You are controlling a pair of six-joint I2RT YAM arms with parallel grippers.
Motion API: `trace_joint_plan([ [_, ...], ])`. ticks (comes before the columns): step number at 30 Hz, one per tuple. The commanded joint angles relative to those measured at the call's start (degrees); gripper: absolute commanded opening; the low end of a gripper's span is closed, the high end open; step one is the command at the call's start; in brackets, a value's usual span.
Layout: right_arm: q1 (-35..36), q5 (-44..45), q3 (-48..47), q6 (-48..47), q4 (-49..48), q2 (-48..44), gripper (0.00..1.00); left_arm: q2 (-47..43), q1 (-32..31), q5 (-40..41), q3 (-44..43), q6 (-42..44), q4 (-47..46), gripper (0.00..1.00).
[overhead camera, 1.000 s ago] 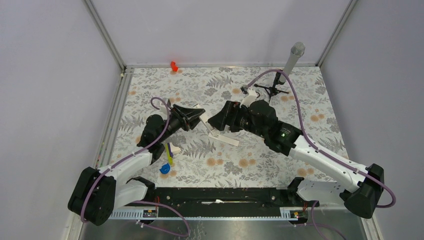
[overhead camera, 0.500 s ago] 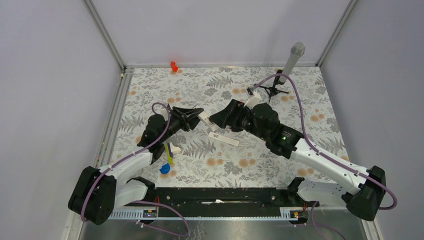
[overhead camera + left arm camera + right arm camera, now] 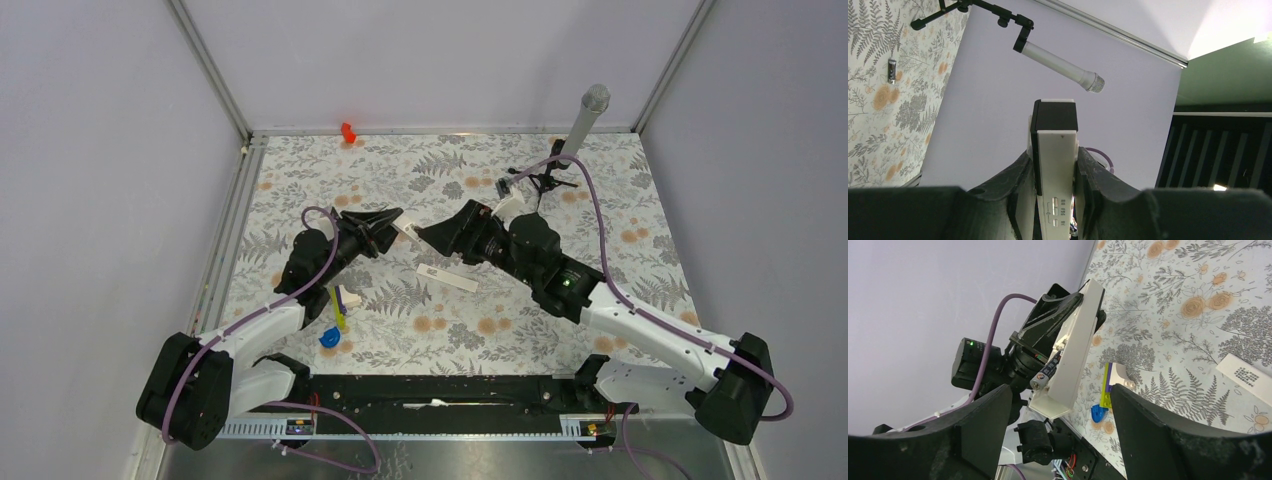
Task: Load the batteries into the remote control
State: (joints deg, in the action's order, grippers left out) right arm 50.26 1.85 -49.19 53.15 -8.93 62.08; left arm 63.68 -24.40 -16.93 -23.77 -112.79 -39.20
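The left gripper (image 3: 1054,167) clamps the remote control (image 3: 1054,145), a slim white plastic bar with a black end cap and small grey marks too fine to read, and holds it up off the floral-print table (image 3: 300,170). Only the right wrist view shows the remote's open trough, where one battery (image 3: 1047,372) is seated with its label print illegible, all framed by the widely spread right gripper (image 3: 1060,390). The left wrist view shows a second battery (image 3: 892,70), a small dark cylinder lying on the table.

The table (image 3: 640,200), covered in a fern-and-flower print, carries a white strip (image 3: 447,277) at its middle, a yellow-white-blue toy cluster (image 3: 336,315) near left, a red piece (image 3: 348,131) at the far edge, a mic stand (image 3: 545,181) far right, and a battery (image 3: 892,70) near the stand's feet.
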Motion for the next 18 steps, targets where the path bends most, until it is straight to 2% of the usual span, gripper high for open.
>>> trace_joint_plan([
  [1, -0.25, -0.26, 1.66, 1.89, -5.98, -2.22, 0.78, -0.66, -0.03, 1.62, 0.36, -1.90, -5.74, 0.00],
  [7, -0.58, 0.51, 2.89, 2.95, -7.32, -2.94, 0.67, -0.75, -0.07, 1.91, 0.45, -1.82, -6.48, 0.00],
  [18, -0.95, -0.79, 1.94, 4.22, -6.61, -0.23, 0.63, -0.73, -0.10, 1.14, -0.13, -0.57, -7.07, 0.00],
])
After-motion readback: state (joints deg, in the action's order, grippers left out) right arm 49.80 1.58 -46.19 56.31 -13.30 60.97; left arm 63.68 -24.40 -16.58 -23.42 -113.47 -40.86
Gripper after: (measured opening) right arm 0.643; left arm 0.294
